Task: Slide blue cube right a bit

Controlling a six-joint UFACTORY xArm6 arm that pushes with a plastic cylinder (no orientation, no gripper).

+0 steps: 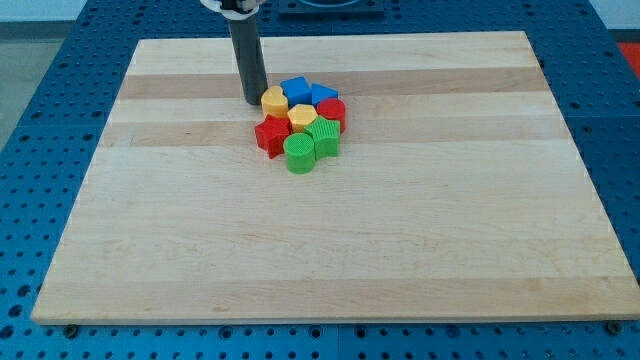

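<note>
The blue cube point(296, 90) sits at the top of a tight cluster of blocks near the board's upper middle. My tip point(254, 102) rests on the board just left of the cluster, touching or nearly touching a yellow rounded block point(274, 100), which lies against the blue cube's left side. A second blue block point(323, 94), wedge-like, is right of the cube. Below lie a yellow hexagonal block point(302, 117), a red cylinder point(332, 111), a red star-like block point(271, 134), a green cylinder point(299, 153) and another green block point(324, 137).
The wooden board point(320, 250) lies on a blue perforated table point(40, 100). The dark rod point(246, 55) rises from the tip to the view's top edge.
</note>
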